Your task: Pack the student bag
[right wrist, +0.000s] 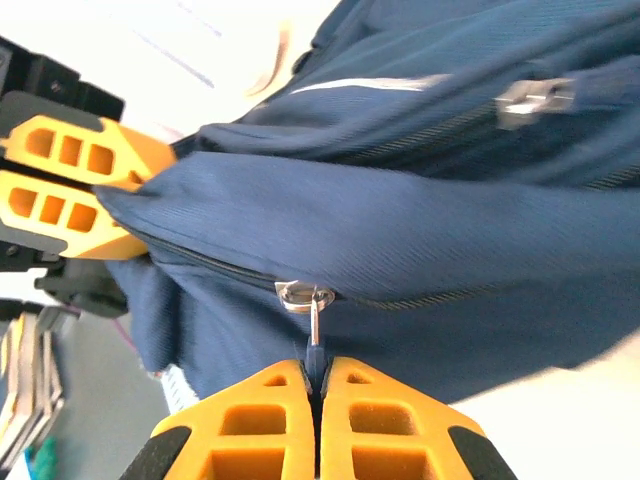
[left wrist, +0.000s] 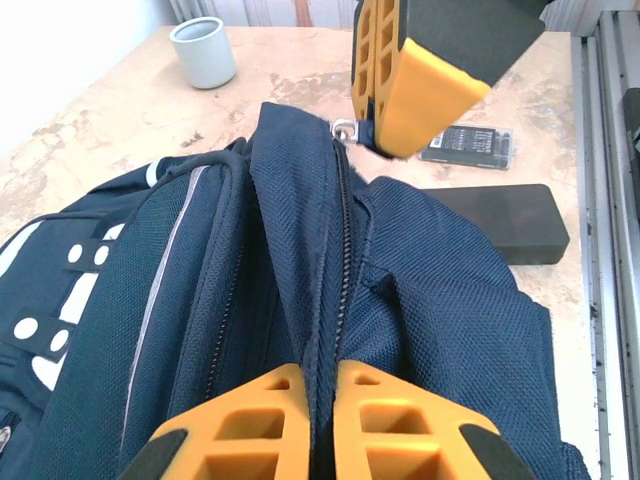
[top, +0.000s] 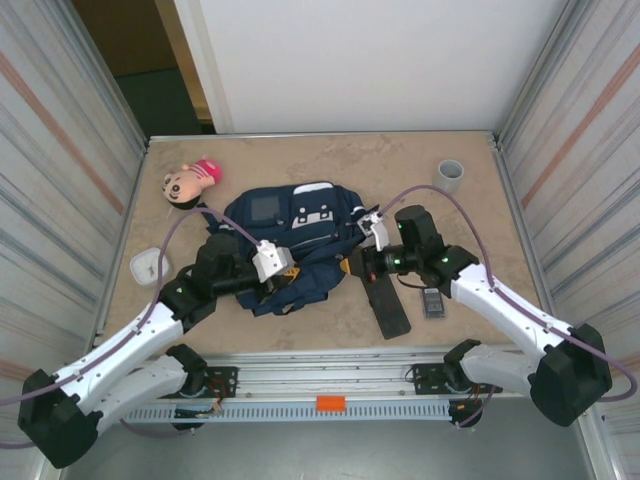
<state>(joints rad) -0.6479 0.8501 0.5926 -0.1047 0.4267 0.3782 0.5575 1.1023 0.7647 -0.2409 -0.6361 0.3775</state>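
**Robot arms take hold of a student's bag.** A navy backpack (top: 305, 250) lies flat in the middle of a mottled beige counter (top: 300, 160). Its white patches and thin pale stripe face up, and an arm reaches in from either side.

The left hand (left wrist: 315, 385) is pinched shut on a fold of the bag's fabric along the zipper seam, orange fingers pressed together over the cloth. At the bag's other end, the right hand (right wrist: 316, 378) is clamped tight on the small pull tab (right wrist: 315, 335) hanging from the silver zipper slider (right wrist: 300, 295).

Just right of the bag, a flat black case (top: 388, 305) rests on the counter. A small dark gadget with rows of buttons (top: 433, 302) lies beside it. A grey cup (top: 450, 175) stands upright near the far right corner.

On the far left, a doll in pink clothes (top: 190, 182) lies close to the bag's corner. A small white container (top: 148, 265) sits near the counter's left edge.

Striped panels (top: 60, 150) close in the counter on both sides, and a plain white wall (top: 350, 60) stands behind it. A dark doorway (top: 150, 70) opens at the far left. A slotted metal rail (top: 330, 385) carrying an orange tag (top: 330, 403) runs along the near edge, where the arms' bases are bolted.
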